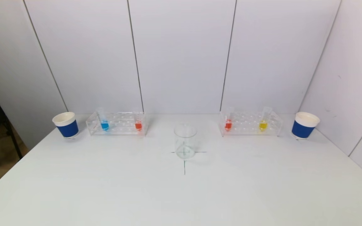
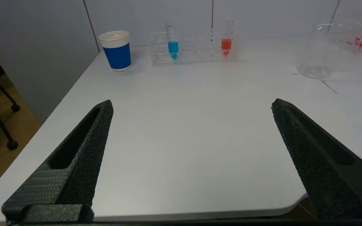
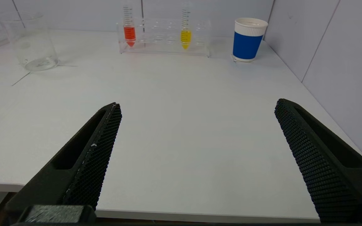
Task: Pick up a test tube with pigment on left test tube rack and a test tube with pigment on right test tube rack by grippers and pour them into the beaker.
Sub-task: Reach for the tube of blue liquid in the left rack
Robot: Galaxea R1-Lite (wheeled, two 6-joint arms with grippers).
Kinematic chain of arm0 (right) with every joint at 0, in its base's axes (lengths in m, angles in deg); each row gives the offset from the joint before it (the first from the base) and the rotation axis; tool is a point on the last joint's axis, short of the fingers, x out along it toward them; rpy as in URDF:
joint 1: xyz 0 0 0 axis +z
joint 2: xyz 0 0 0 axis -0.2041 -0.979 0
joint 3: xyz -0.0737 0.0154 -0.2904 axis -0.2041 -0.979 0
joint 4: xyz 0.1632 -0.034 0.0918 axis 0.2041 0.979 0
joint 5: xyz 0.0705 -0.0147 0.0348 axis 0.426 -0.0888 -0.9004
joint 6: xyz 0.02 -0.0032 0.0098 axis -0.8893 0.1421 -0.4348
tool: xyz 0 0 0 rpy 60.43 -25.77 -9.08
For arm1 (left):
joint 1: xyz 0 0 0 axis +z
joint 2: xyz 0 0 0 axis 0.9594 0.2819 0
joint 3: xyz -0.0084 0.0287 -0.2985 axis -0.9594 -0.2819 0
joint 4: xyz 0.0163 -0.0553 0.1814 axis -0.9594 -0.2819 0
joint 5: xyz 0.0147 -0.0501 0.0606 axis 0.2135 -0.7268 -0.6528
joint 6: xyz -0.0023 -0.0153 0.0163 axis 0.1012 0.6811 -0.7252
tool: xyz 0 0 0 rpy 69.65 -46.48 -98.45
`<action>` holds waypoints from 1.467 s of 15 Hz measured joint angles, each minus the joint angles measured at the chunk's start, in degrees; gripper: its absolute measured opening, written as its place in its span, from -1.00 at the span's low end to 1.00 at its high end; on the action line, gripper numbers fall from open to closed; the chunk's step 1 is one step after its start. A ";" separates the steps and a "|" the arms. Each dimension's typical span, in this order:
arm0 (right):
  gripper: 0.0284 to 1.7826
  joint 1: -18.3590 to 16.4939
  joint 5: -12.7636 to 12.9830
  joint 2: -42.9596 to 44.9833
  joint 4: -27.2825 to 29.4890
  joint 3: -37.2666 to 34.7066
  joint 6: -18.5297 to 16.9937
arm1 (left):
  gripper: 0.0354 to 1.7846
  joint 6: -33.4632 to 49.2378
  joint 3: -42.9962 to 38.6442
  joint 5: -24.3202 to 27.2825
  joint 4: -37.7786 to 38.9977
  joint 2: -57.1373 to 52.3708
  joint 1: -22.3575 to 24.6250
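Left wrist view: left gripper spread wide, well short of the left rack; right gripper likewise.

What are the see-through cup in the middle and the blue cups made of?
The beaker looks like clear glass, maybe clear plastic: the cross on the table shows through it and its rim shines. The blue cups look like matte paper: white rims, with a ribbed blue sleeve around each.
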 joint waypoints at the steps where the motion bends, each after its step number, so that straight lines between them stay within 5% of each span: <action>1: 0.99 0.00 0.00 0.00 0.00 0.00 0.02 | 0.98 -0.01 2.10 0.20 -1.66 0.22 0.00; 8: 0.99 0.00 0.00 0.00 0.02 0.00 0.00 | 0.98 -0.12 7.86 0.06 -2.34 3.94 0.00; 13: 0.99 0.00 0.00 0.00 0.02 0.00 0.02 | 0.98 -0.01 15.02 -0.94 1.18 16.43 0.00; 22: 0.99 0.00 0.00 0.00 0.00 0.00 0.02 | 0.98 0.22 18.64 -3.90 32.95 51.98 0.33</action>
